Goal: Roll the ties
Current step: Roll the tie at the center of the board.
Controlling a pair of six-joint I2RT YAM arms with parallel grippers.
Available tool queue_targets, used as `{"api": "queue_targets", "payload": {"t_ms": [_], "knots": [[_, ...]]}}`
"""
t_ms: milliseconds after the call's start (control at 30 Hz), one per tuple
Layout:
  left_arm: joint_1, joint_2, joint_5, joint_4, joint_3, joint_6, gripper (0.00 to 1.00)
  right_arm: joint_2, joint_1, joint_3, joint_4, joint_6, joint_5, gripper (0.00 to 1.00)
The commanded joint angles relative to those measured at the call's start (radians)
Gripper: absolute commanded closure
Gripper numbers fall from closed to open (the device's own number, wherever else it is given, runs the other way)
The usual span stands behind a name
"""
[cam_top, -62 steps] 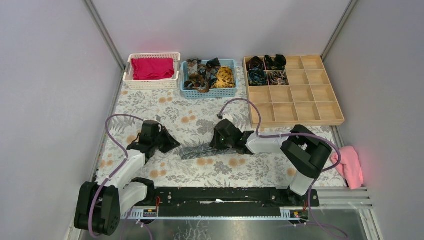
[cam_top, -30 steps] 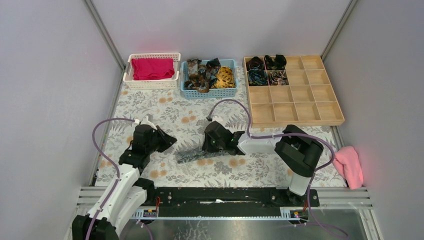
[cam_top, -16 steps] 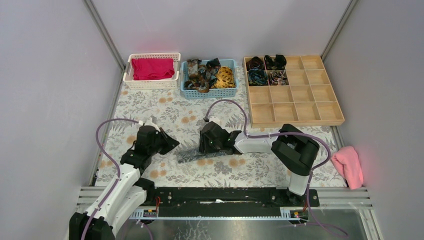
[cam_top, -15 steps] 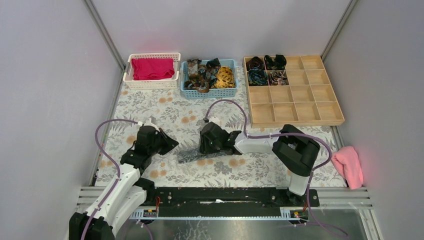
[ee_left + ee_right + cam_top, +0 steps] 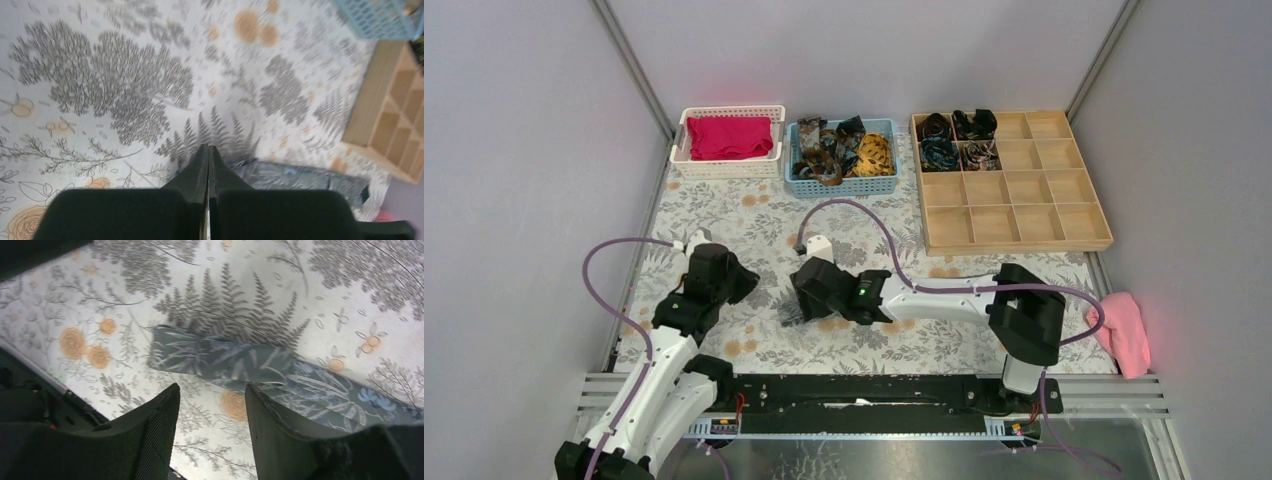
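One tie [image 5: 225, 362], a flat dark grey-teal strip with a leaf print, lies on the flowered tablecloth; in the top view my right arm hides most of it. My right gripper [image 5: 210, 390] stands open just short of the tie's folded end, holding nothing, and sits mid-table [image 5: 796, 303]. The tie [image 5: 295, 177] also shows right of my left gripper [image 5: 208, 148], which is shut and empty, apart from the cloth strip. In the top view the left gripper [image 5: 740, 284] points toward the right one. More ties [image 5: 842, 148] are heaped in a blue basket, and rolled ties [image 5: 954, 138] fill four compartments.
A wooden compartment tray [image 5: 1044, 200] stands at the back right. The blue basket [image 5: 844, 187] is at the back centre, and a white basket with magenta cloth [image 5: 727, 138] at the back left. A pink cloth [image 5: 1121, 332] lies off the mat's right edge.
My right gripper has opened and let go of the tie, sliding left along it. The left arm has drawn back a little to the left, still shut.
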Motion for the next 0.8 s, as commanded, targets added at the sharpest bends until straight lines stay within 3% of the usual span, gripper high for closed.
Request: {"api": "queue_targets", "payload": {"t_ms": [0, 133, 600, 767], "knots": [[0.011, -0.033, -0.111, -0.091, 0.145, 0.004, 1.0, 0.065, 0.043, 0.121, -0.06, -0.058, 0.035, 0.42], [0.012, -0.045, -0.122, -0.148, 0.24, 0.035, 1.0, 0.136, 0.058, 0.196, -0.065, -0.058, 0.016, 0.34], [0.014, -0.107, -0.121, -0.177, 0.26, 0.069, 1.0, 0.283, 0.094, 0.357, -0.149, 0.018, 0.01, 0.33], [0.014, -0.109, -0.119, -0.179, 0.264, 0.088, 1.0, 0.322, 0.129, 0.427, -0.203, 0.034, 0.076, 0.32]]}}
